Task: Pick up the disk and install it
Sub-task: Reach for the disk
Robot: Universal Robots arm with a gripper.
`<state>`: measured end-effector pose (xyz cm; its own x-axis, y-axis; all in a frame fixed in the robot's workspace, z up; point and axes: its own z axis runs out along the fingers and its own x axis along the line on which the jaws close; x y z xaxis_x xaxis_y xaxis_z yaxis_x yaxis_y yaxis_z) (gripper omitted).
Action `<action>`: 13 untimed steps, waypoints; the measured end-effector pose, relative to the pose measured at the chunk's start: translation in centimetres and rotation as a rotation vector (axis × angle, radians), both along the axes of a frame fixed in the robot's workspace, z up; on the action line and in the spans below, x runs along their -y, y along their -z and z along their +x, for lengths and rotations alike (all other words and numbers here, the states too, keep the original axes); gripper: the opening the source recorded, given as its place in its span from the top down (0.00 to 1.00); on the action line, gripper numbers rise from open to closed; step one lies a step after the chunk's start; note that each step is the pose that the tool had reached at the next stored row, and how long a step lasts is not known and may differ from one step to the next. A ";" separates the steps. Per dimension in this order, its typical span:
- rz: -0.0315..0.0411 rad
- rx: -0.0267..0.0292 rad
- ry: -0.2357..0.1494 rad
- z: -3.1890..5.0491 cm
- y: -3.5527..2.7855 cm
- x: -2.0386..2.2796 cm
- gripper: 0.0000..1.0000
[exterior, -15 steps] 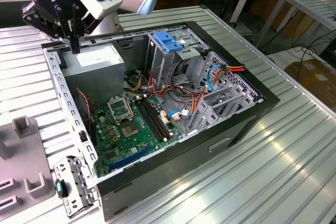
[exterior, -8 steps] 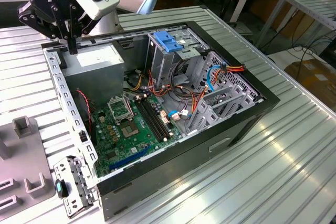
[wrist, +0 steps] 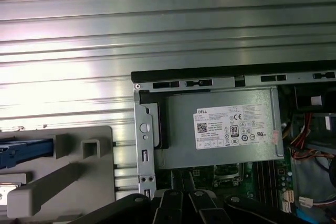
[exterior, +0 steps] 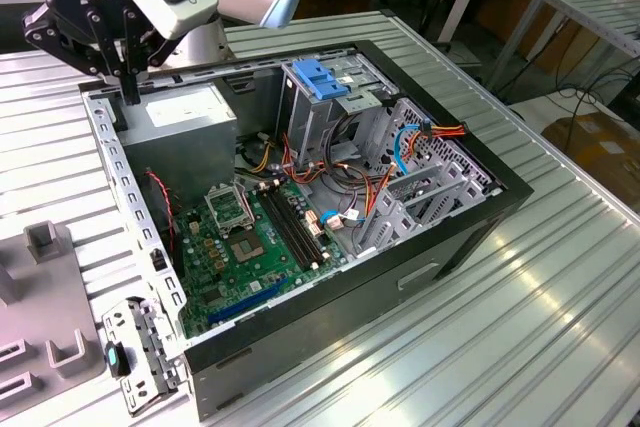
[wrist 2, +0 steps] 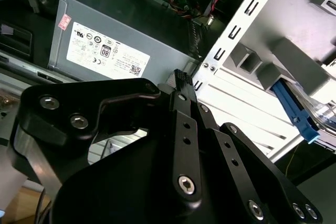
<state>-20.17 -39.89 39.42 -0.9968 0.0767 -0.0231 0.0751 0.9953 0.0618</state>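
Black fingers [wrist 2: 185, 109] sit pressed together on nothing, as far as we can judge. The gripper [exterior: 130, 97] hangs over a corner of the case [exterior: 470, 232], just above the power supply [exterior: 185, 117]. We find the disk [wrist: 21, 153] off to the side, lying in a grey holder [wrist: 79, 182] on the bench [exterior: 560, 327] beside the case.

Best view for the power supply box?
First wrist view: the power supply box lies face-on, sticker side unobstructed. Second wrist view shows it obliquely, edge behind the pincer. Exterior view shows its top and one side.
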 end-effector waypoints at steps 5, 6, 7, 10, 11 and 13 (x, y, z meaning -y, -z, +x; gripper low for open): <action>0.0000 0.0000 0.000 -0.49 0.00 0.00 0.89; 0.0000 0.0000 0.000 -0.55 0.00 0.00 0.89; 0.0000 0.0000 0.000 -0.64 0.00 0.00 0.89; 0.0000 0.0000 0.000 -0.89 0.00 0.00 0.89; 0.0000 0.0000 0.000 -1.01 0.00 0.00 0.89; 0.0001 0.0001 0.000 -1.25 0.01 0.00 0.89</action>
